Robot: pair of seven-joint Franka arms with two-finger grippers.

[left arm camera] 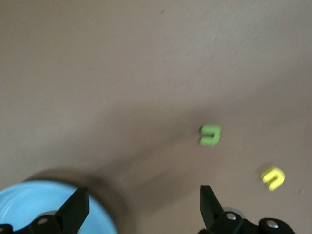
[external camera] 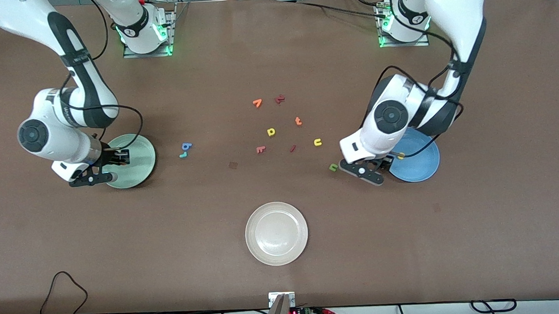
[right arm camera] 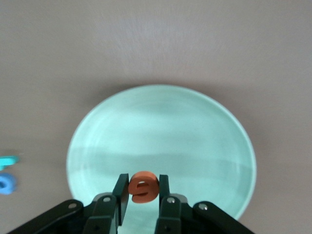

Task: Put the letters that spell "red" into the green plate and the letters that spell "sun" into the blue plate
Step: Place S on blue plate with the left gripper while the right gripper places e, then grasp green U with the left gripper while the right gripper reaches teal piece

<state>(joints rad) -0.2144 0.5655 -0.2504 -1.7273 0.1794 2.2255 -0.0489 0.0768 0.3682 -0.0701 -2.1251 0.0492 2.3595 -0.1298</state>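
Over the green plate [external camera: 141, 158] [right arm camera: 161, 131] my right gripper [external camera: 122, 157] [right arm camera: 142, 187] is shut on the orange e [right arm camera: 144, 186], held upright between its fingers. The blue d [external camera: 187, 145] [right arm camera: 7, 184] and teal r [external camera: 183, 154] [right arm camera: 7, 160] lie together on the table beside that plate. My left gripper [external camera: 375, 165] [left arm camera: 144, 207] hangs open and empty over the rim of the blue plate [external camera: 423, 163] [left arm camera: 34, 204]. A small yellow s [external camera: 400, 156] lies in that plate. The olive-green n [external camera: 333, 167] [left arm camera: 210, 135] and yellow u [external camera: 317, 142] [left arm camera: 273, 177] lie on the table beside it.
A cream-white plate [external camera: 276, 233] stands near the front camera at mid table. Several other letters are scattered mid table, among them a yellow d/p shape [external camera: 271, 132], an orange t [external camera: 298, 121] and red pieces [external camera: 260, 149].
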